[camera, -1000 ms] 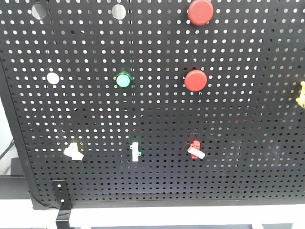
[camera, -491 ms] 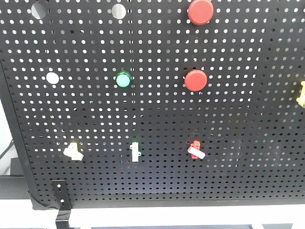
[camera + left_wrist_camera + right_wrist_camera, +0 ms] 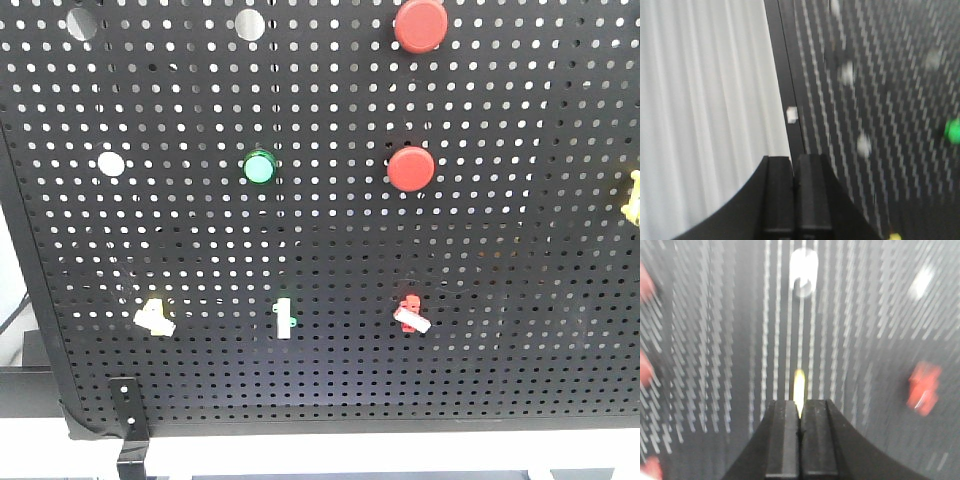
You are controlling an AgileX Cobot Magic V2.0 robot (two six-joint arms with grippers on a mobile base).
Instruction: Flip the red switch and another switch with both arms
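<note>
In the front view the red switch (image 3: pixel 410 315) sits low on the black pegboard (image 3: pixel 500 300), its white lever slanting down to the right. The other switch (image 3: pixel 155 317), pale yellow with a cream lever, is low on the left. Neither arm shows in that view. My left gripper (image 3: pixel 795 161) is shut and empty, at the board's left edge beside a white curtain (image 3: pixel 700 100). My right gripper (image 3: pixel 800 404) is shut, with a blurred yellow piece (image 3: pixel 799 385) just beyond its tips. A blurred red piece (image 3: pixel 922 387) lies to its right; I cannot tell which one.
A green-based toggle (image 3: pixel 284 318) stands between the two switches. Above are a green round button (image 3: pixel 259 167) and two big red push buttons (image 3: pixel 411 168) (image 3: pixel 420 25). A bright yellow piece (image 3: pixel 632 197) is at the right edge. A bracket (image 3: pixel 128 415) holds the board's lower left corner.
</note>
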